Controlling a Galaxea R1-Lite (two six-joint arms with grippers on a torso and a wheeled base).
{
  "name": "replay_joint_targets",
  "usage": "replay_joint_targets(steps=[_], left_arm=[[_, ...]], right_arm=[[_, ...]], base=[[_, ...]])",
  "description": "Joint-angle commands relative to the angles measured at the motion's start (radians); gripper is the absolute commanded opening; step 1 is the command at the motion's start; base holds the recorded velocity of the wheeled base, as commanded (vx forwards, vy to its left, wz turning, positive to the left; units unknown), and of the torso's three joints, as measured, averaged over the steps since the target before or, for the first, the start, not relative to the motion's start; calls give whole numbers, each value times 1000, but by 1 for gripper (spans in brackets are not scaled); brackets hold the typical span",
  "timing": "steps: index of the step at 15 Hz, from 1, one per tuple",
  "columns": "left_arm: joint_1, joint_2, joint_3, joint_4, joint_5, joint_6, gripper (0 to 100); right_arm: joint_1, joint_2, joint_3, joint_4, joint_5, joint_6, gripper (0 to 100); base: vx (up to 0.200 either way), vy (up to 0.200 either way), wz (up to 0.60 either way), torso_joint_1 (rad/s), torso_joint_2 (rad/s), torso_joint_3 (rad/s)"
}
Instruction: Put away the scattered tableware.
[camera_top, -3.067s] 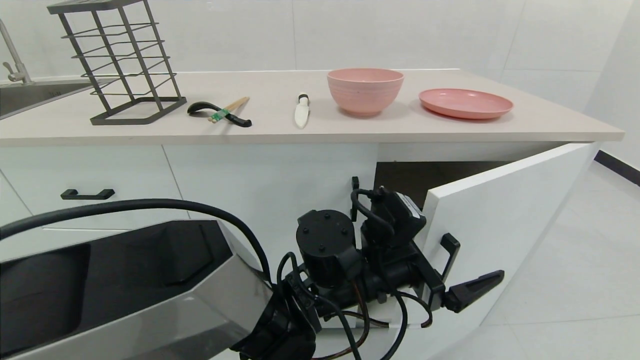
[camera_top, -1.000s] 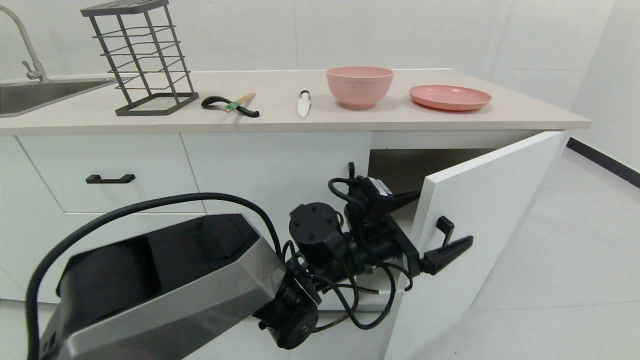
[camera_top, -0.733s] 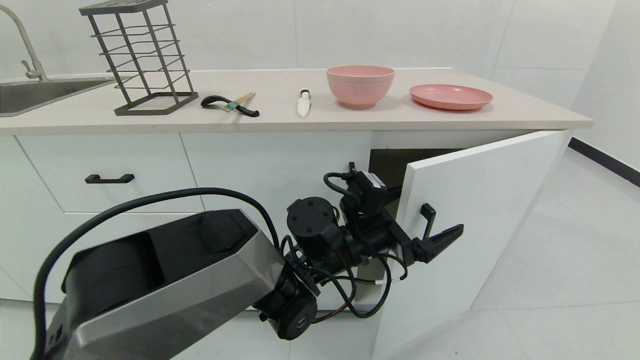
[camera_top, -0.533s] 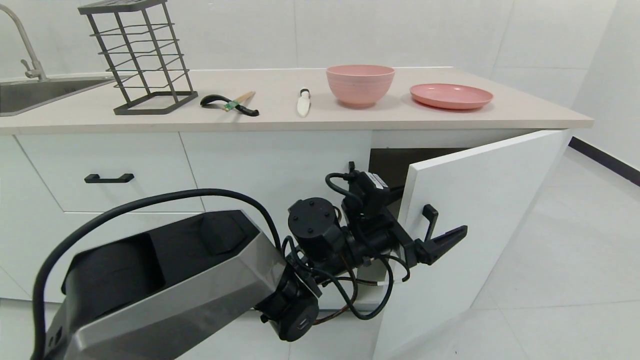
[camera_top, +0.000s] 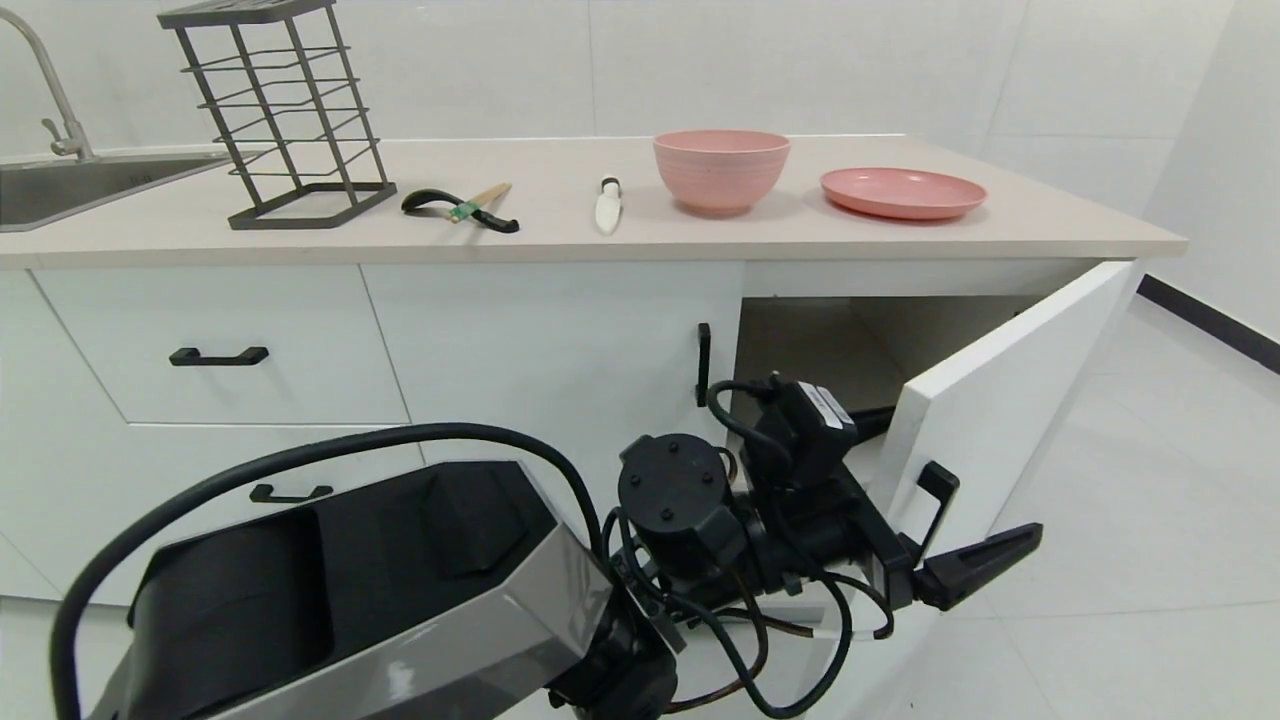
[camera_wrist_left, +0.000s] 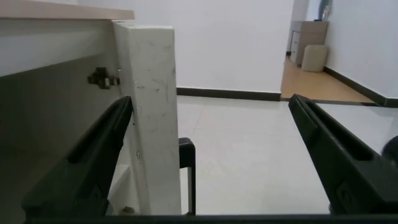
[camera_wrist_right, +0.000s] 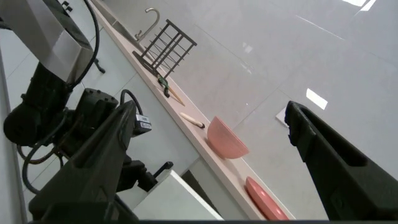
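Observation:
A pink bowl (camera_top: 721, 168), a pink plate (camera_top: 903, 192), a white knife (camera_top: 606, 206), a black ladle (camera_top: 455, 210) and wooden chopsticks (camera_top: 484, 197) lie on the countertop (camera_top: 560, 245). Below it, my left gripper (camera_top: 955, 480) stands open astride the free edge of the white cabinet door (camera_top: 1010, 400). One finger is outside by the black handle (camera_top: 935, 498), the other inside. The left wrist view has the door edge (camera_wrist_left: 155, 112) between the spread fingers of the left gripper (camera_wrist_left: 211, 102). My right gripper (camera_wrist_right: 210, 112) is open and holds nothing, low and away from the counter, facing the bowl (camera_wrist_right: 227, 142) and plate (camera_wrist_right: 264, 193).
A black wire rack (camera_top: 283, 115) stands at the counter's left beside a sink (camera_top: 70, 185). Drawers with black handles (camera_top: 218, 355) sit under the counter. The cabinet interior (camera_top: 830, 340) is open and looks bare. Tiled floor (camera_top: 1130, 520) lies free to the right.
The cabinet door has swung wider open, and my left gripper has moved with its edge, down and to the right. The tableware has not moved.

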Motion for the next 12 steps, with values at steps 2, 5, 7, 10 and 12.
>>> replay_joint_targets(steps=[2, 5, 7, 10, 12], left_arm=[[-32, -1, -2, 9, -1, -1, 100], [-69, 6, -9, 24, -34, -1, 100], [-109, 32, -86, 55, -44, -2, 100], [-192, 110, -218, 125, -44, -4, 100], [-262, 182, -341, 176, -45, -7, 100]], right_arm=[[0, 8, -4, -2, -1, 0, 100], [-3, 10, -34, 0, -1, -2, 100], [-14, 12, -68, 0, -1, -2, 100], [-25, 13, -100, 0, -1, -2, 100], [-26, 13, -103, -2, -1, -2, 100]], base=[[0, 0, 0, 0, 0, 0], [0, 0, 0, 0, 0, 0], [0, 0, 0, 0, 0, 0], [0, 0, 0, 0, 0, 0], [0, 0, 0, 0, 0, 0]])
